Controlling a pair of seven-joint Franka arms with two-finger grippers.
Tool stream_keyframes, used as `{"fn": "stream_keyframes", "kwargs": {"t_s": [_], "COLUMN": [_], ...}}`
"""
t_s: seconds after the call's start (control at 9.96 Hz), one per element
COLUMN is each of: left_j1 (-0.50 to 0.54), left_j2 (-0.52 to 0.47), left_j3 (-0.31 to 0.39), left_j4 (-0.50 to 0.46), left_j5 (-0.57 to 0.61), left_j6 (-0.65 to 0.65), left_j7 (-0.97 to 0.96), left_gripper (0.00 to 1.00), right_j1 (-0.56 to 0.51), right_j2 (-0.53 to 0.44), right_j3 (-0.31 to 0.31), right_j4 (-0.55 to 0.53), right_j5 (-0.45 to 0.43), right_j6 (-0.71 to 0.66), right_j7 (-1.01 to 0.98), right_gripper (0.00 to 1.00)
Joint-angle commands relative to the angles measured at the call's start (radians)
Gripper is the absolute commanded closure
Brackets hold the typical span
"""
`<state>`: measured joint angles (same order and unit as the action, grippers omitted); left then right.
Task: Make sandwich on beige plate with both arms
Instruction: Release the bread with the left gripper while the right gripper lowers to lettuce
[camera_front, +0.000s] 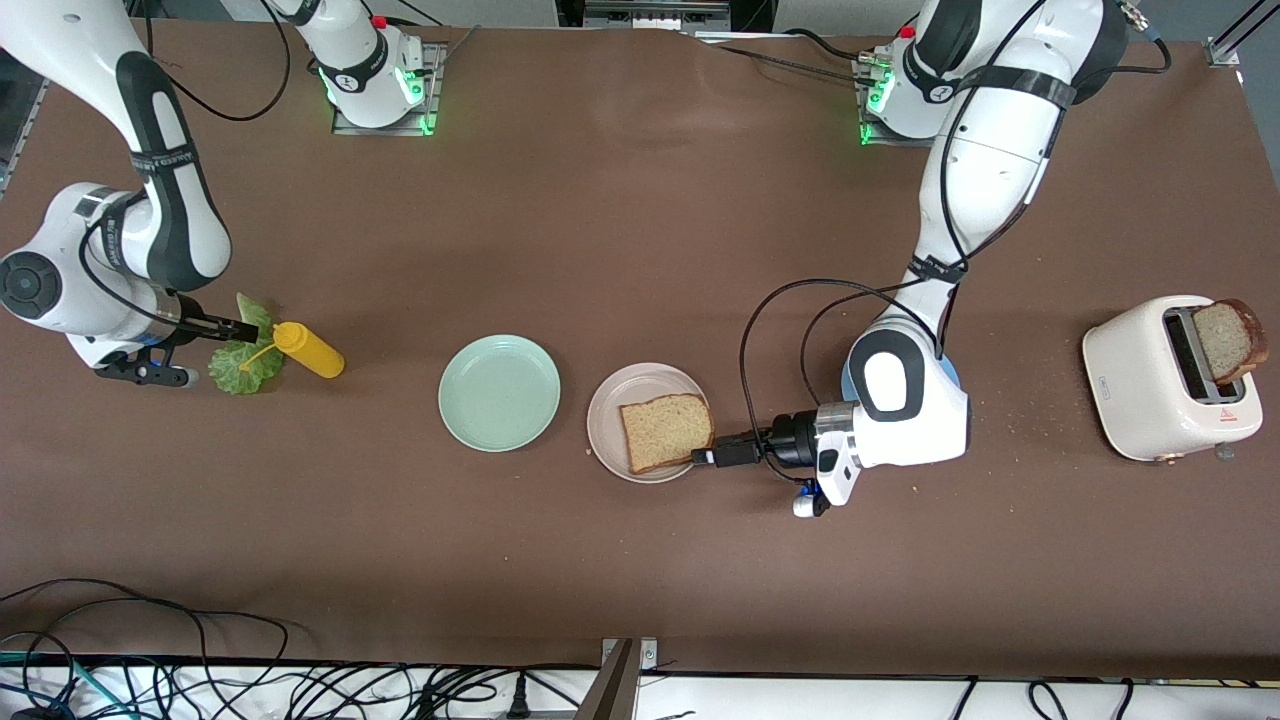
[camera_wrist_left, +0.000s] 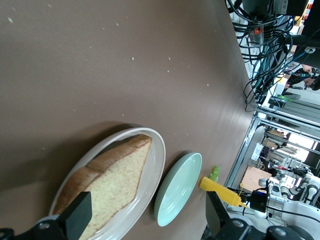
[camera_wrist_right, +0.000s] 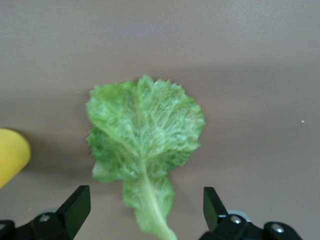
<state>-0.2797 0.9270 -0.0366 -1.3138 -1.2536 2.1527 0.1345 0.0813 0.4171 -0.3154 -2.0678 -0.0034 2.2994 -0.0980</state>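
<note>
Bread slice (camera_front: 666, 431) sits on the beige plate (camera_front: 610, 400) at frame centre, left gripper (camera_front: 708, 456) at its edge, fingers wide; right gripper (camera_front: 240, 330), fingers wide, straddles the lettuce (camera_front: 238, 366) mid-left, likely for pickup.

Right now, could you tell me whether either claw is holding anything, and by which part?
Nothing is held. The left claw is open beside the bread slice on the beige plate; the right claw is open over the lettuce leaf.
</note>
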Motion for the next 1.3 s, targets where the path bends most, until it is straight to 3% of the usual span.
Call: {"fn": "stream_keyframes", "kwargs": {"t_s": [0.0, 0.3, 0.6, 0.7, 1.0, 1.2], "left_j1": [0.025, 0.069, 0.15, 0.178, 0.221, 0.22], "left_j2": [-0.049, -0.13, -0.348, -0.388, -0.508, -0.58], "left_j3": [0.003, 0.001, 0.001, 0.003, 0.062, 0.064], "left_j4": [-0.008, -0.044, -0.253, -0.281, -0.3, -0.301], "left_j5": [0.121, 0.369, 0.63, 0.693, 1.001, 1.127], "left_j6": [0.001, -0.013, -0.037, -0.081, -0.206, -0.252], "left_j7": [-0.093, -0.241, -0.243, -0.245, -0.243, -0.245], "left_gripper": [0.0, 0.0, 0.0, 0.0, 0.0, 0.0], "right_j1": [-0.011, -0.009, -0.009, -0.008, -0.011, -0.011], "right_j2": [0.031, 0.031, 0.031, 0.045, 0.078, 0.094], "right_j3": [0.006, 0.006, 0.007, 0.007, 0.007, 0.007], "right_j4": [-0.002, -0.002, -0.009, -0.005, 0.011, 0.014], "right_j5": [-0.003, -0.001, 0.005, 0.005, 0.005, 0.017], "right_j6": [0.046, 0.043, 0.034, 0.041, 0.064, 0.072], "right_j7": [-0.009, -0.009, -0.005, 0.0, 0.0, 0.0], "right_gripper": [0.0, 0.0, 0.0, 0.0, 0.0, 0.0]}}
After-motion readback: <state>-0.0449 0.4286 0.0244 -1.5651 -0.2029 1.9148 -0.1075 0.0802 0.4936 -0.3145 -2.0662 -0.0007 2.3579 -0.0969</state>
